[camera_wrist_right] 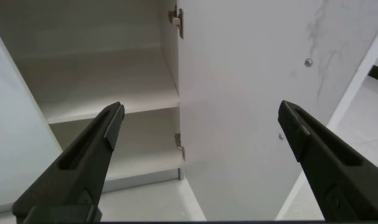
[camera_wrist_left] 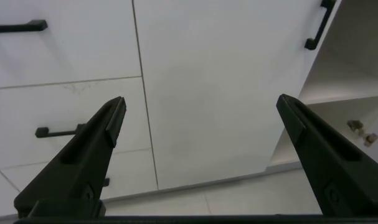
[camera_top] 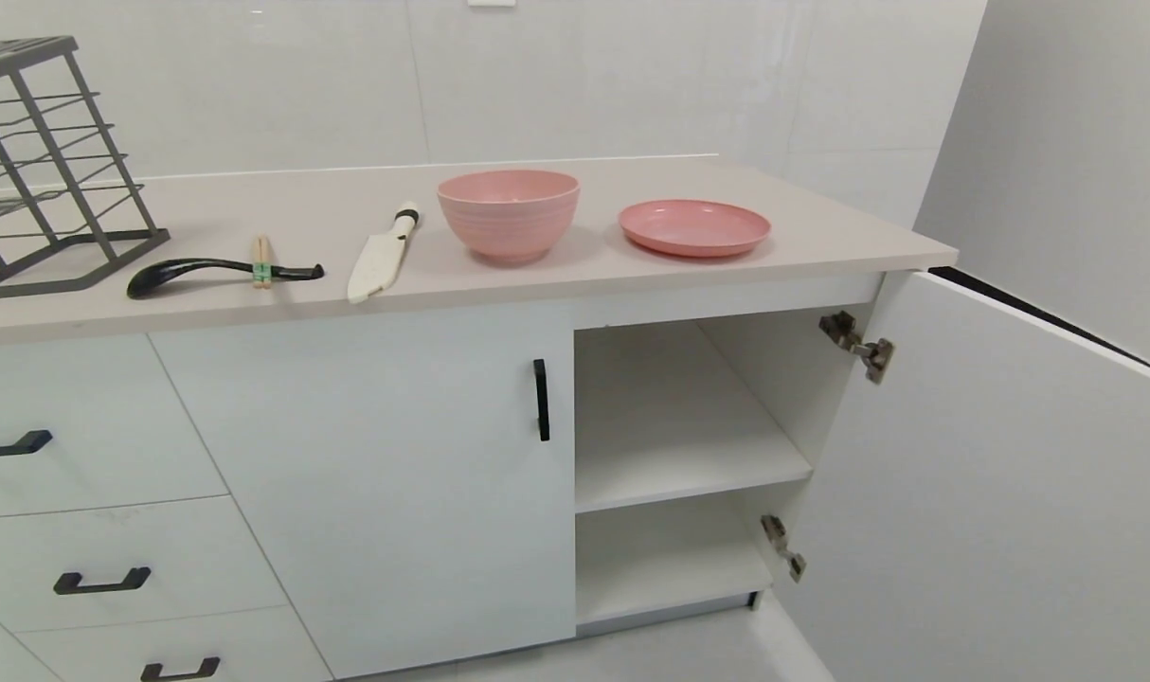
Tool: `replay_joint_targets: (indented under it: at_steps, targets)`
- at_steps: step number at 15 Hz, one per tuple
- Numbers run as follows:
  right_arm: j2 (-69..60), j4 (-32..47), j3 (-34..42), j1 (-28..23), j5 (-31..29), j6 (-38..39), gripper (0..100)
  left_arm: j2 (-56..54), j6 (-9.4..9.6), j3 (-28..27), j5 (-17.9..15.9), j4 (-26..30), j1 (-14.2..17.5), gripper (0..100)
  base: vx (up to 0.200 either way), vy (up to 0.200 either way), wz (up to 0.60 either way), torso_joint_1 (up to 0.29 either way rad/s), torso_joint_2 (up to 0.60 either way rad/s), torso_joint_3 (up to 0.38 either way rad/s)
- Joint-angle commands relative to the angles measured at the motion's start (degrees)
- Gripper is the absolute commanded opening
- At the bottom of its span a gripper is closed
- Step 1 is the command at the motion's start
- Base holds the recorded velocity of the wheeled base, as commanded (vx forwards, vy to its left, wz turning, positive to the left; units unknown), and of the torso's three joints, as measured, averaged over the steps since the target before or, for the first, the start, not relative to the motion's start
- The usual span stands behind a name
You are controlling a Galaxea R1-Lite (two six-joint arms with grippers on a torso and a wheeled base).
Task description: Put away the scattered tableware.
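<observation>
Jaws gape wide on left end effector [camera_wrist_left: 200, 99] and right end effector [camera_wrist_right: 200, 106].

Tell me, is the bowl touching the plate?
Apart. The head view shows a bare strip of countertop between the bowl and the plate.
</observation>
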Motion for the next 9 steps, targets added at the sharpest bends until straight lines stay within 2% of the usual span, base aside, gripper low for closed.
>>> replay_joint_targets:
  at_steps: [1,4,9]
  targets:
    - [0.1,-0.2,0.0,0.0,0.0,-0.1,100,0.1,-0.04,0.0,0.0,-0.2,0.0,100,0.0,0.0,0.0,0.041,-0.26,-0.31]
    - [0.1,-0.2,0.0,0.0,0.0,0.0,100,0.1,-0.04,0.0,0.0,-0.2,0.0,100,0.0,0.0,0.0,0.056,-0.45,-0.333]
    - [0.1,-0.2,0.0,0.0,0.0,0.0,100,0.1,-0.04,0.0,0.0,-0.2,0.0,100,0.0,0.0,0.0,0.122,-0.46,-0.335]
